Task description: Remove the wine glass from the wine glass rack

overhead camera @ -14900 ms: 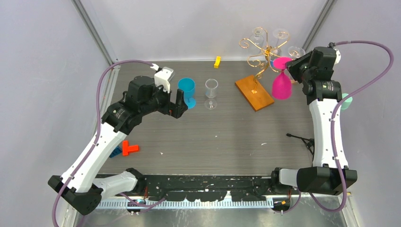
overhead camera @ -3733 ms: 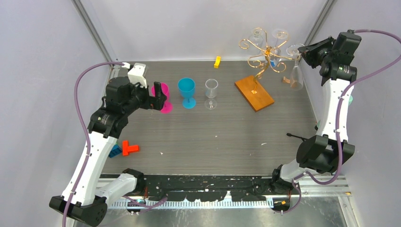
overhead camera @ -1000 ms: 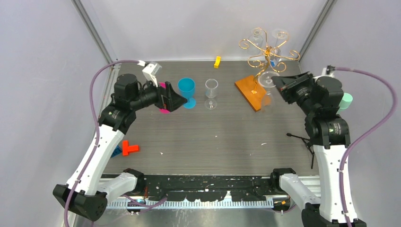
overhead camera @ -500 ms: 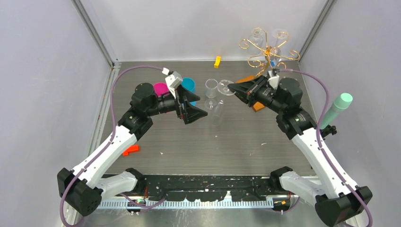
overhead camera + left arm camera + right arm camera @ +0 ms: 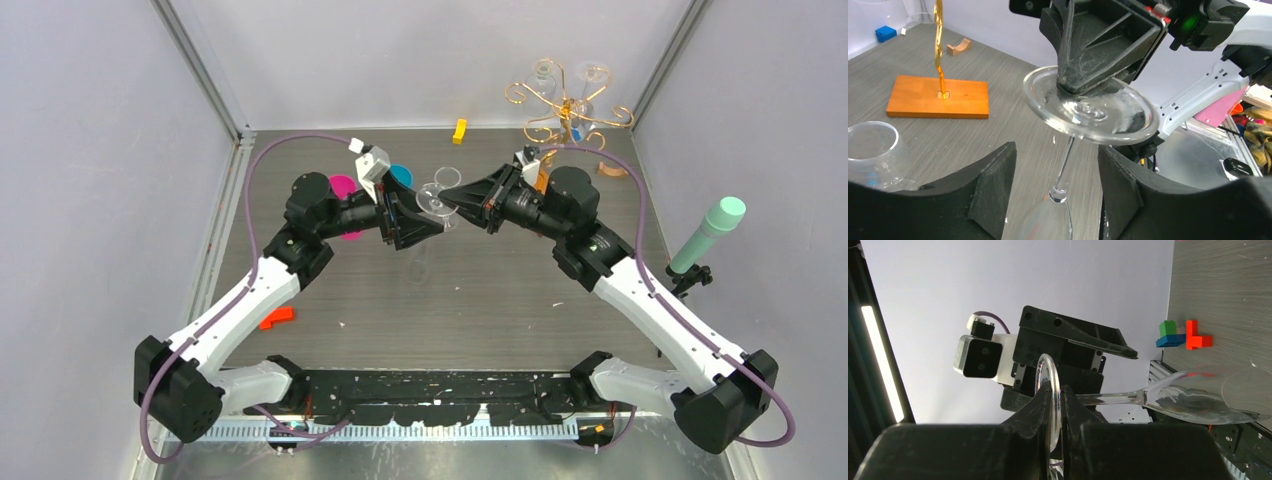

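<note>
My worktop (image 5: 480, 290) is dark grey wood-grain. Plain pale walls (image 5: 400, 60) rise behind it and on both its sides, a metal post (image 5: 196, 65) at each back corner. A strip light (image 5: 880, 365) glows off its left side.

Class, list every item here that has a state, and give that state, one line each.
wine glass: off the rack, held by its foot, tilted.
right claw: shut on the wine glass foot.
left claw: open around the stem, not touching it.
wine glass rack: upright, two clear glasses hanging on it.
</note>
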Motion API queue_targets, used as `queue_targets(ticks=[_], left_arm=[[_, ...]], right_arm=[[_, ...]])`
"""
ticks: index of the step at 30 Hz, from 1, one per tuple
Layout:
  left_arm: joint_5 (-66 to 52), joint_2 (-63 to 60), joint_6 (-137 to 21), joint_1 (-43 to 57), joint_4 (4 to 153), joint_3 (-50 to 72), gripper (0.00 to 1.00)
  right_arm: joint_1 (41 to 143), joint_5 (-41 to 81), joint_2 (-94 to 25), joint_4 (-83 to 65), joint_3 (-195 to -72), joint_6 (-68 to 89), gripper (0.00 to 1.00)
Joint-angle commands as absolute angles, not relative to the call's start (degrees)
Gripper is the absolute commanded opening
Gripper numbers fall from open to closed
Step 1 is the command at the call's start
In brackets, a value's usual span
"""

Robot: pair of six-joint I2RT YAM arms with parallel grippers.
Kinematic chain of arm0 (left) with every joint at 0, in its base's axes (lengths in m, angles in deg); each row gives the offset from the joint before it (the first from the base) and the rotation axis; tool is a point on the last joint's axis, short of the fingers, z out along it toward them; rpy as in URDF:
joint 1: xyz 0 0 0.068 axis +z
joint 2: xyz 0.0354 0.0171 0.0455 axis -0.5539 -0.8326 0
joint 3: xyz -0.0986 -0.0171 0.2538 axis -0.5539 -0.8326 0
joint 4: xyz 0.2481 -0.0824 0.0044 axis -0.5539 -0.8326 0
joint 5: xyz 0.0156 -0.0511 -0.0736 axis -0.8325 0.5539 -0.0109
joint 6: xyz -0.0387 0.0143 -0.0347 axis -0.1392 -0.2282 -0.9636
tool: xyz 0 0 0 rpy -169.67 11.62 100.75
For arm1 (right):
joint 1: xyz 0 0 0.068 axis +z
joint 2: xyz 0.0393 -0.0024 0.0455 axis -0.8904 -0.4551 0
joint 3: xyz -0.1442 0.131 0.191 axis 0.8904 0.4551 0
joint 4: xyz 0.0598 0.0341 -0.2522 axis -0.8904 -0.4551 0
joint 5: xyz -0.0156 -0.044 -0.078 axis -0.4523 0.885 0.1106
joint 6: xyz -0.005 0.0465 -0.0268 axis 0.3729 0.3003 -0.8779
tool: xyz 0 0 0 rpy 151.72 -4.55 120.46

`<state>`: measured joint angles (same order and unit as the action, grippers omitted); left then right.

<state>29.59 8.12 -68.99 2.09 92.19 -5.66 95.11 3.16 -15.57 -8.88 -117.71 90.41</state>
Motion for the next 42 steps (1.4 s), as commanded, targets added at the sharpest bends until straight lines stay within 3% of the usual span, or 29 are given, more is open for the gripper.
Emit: queue_targets(ticks=[1,7,11,12,14,15,16,17,19,22,28,38,42], left_arm=[[31.4,7.9,-70.1,1.8,97.3,-7.0,0.58],[32.4,7.0,-70.8,1.8,97.8,-6.4,0.31],[32.9,6.6,-71.1,1.8,97.9,-6.2,0.01],[32.8,6.7,-71.1,1.8,97.9,-6.1,0.0],[32.0,7.1,-71.0,1.8,98.0,-6.1,0.0],[31.5,7.3,-71.0,1.8,98.1,-6.0,0.0],[30.7,7.6,-71.0,1.8,98.1,-6.0,0.0],[29.7,8.0,-71.0,1.8,97.9,-6.0,0.0],[26.9,9.0,-70.7,1.8,97.0,-5.9,0.0],[22.0,10.9,-69.4,1.8,94.4,-5.4,0.0],[4.9,15.4,-69.4,1.8,90.0,-3.9,0.0],[-21.1,19.3,-86.6,1.8,84.1,0.9,0.0],[-23.4,20.2,-95.6,1.8,83.7,0.1,0.0]], right_arm=[[95.8,2.5,-15.7,-1.3,-120.1,92.6,0.0],[95.8,1.5,-16.8,-2.0,-121.8,92.0,0.0],[95.8,1.4,-17.0,-2.0,-121.9,91.9,0.0],[95.8,1.5,-17.0,-2.0,-121.8,91.8,0.0],[95.9,1.6,-17.1,-2.1,-121.7,91.4,0.08],[95.9,1.7,-17.0,-2.3,-121.6,91.0,0.21],[95.9,2.1,-16.9,-2.3,-121.5,90.7,0.28],[95.9,3.0,-16.5,-2.4,-121.3,89.6,0.43],[95.9,5.3,-15.4,-4.0,-120.8,87.5,0.61],[95.8,9.5,-12.5,-7.3,-119.5,84.5,0.76],[95.9,15.4,-6.4,-11.4,-114.5,79.5,0.8],[102.5,16.1,-7.8,-0.4,-106.8,78.2,0.8],[105.2,14.5,-10.3,4.4,-107.2,79.0,0.73]])
